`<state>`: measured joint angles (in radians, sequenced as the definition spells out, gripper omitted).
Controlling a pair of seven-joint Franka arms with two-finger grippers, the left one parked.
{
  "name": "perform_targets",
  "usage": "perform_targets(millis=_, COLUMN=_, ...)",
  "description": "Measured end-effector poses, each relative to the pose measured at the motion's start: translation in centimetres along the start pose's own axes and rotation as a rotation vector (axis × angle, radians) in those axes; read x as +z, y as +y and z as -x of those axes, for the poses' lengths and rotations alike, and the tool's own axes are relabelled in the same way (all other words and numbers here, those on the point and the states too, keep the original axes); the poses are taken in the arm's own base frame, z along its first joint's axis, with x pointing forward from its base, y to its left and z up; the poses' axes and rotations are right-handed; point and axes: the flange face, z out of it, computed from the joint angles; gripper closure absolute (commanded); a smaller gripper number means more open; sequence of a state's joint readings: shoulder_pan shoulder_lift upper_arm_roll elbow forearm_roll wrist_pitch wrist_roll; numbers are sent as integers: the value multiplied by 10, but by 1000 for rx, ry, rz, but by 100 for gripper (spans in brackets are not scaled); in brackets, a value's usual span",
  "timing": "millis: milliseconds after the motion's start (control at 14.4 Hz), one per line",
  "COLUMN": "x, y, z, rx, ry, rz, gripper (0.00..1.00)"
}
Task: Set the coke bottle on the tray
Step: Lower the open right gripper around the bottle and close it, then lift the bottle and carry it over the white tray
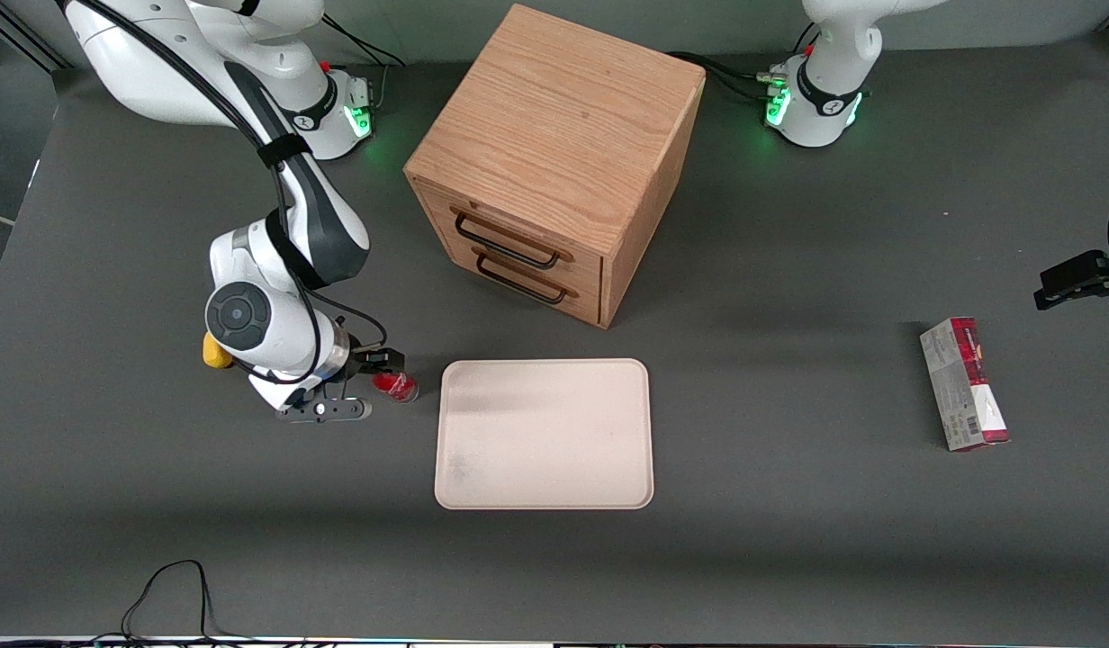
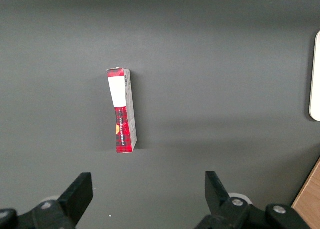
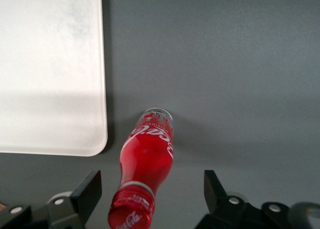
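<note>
the coke bottle (image 3: 147, 159) stands on the dark counter (image 1: 788, 540), just beside the tray (image 1: 544, 434) but not on it. the gripper (image 3: 150, 191) hangs right over the bottle with its fingers wide apart, holding nothing. this looks like the grabbing step. next it likely needs to go down, squeeze the bottle, lift it, and carry it over the tray's low rim.
</note>
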<state>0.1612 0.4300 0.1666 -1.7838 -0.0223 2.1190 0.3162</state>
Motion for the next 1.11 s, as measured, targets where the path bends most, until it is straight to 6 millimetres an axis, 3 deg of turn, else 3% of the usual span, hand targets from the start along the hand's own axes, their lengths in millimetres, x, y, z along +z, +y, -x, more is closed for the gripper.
perform_targets(millis=208, x=0, y=-3, z=3, rx=-6, ry=-2, rz=-1, gripper=73)
perform_targets(millis=347, x=-2, y=-8, z=5, rx=-14, ry=1, rz=-2, gripper=89)
perform_targets(millis=554, x=-5, y=-10, z=3, rx=-15, ry=19, rz=-9, gripper=97)
perform_targets(millis=693, x=-18, y=-13, z=-2, rx=-19, ry=43, rz=-15, gripper=98)
perform_targets(millis=832, x=-55, y=-15, z=-11, rx=-25, ry=49, rz=-1, gripper=98)
perform_targets(millis=1109, x=-152, y=-22, z=-17, rx=-36, ry=64, rz=15, gripper=98)
